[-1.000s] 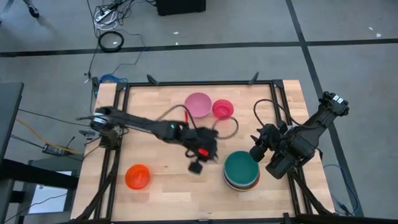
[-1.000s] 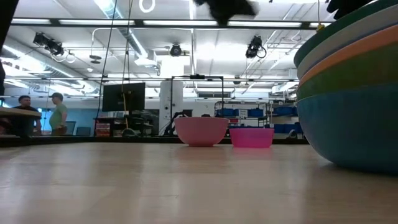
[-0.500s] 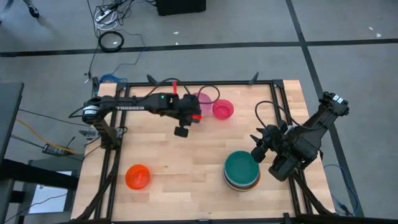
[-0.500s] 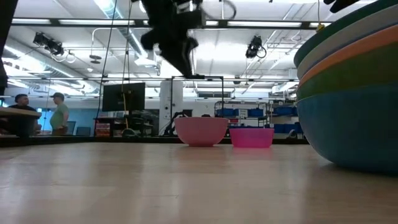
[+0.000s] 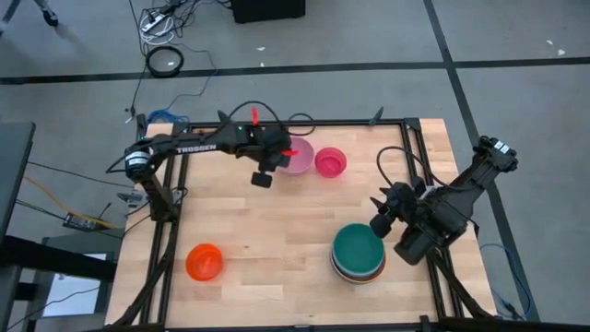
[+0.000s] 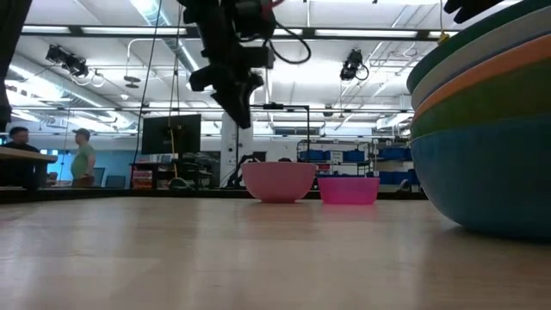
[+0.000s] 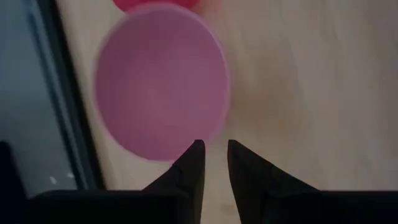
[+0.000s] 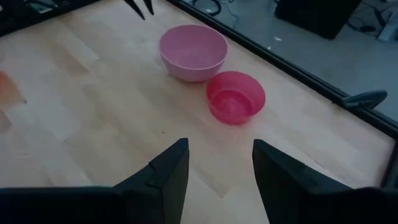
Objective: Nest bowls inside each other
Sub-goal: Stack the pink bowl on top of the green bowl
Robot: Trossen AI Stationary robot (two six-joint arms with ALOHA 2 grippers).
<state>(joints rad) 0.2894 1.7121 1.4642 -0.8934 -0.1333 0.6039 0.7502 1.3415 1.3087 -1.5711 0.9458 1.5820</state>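
Both grippers empty: left gripper slightly parted above pink bowl.

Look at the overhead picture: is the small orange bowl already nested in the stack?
No, the orange bowl sits alone, apart from the stack.

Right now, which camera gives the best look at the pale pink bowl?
The right wrist view: the pink bowl shows whole, sharp and empty. The left wrist view shows it close but blurred, the high view has the left arm over its edge, and the low view gives only its side.
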